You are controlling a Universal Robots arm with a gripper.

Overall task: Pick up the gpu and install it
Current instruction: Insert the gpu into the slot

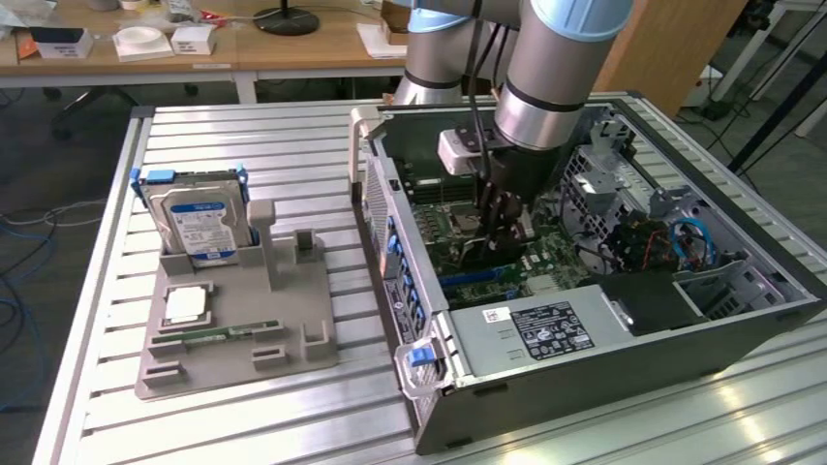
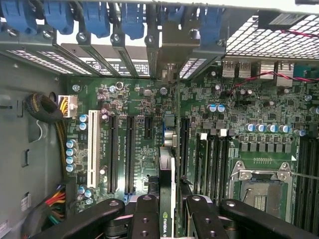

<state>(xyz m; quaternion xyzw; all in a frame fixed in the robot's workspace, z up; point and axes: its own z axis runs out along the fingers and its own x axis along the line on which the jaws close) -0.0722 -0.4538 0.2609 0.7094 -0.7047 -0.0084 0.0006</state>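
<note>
Gripper (image 2: 167, 209) is clamped on the gpu (image 2: 167, 189), held edge-down at lower centre of the wrist view so its edge lines up with a motherboard (image 2: 129, 124) slot. In the exterior view, centre frame, the arm reaches into the open PC case (image 1: 607, 358), bracket end toward the rear slot openings.

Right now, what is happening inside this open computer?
The robot arm's gripper is reaching into the open grey computer case and holds the thin dark gpu card edge-down over the green motherboard, near its expansion slots. The silver hard drive stands on the grey holder outside.
</note>
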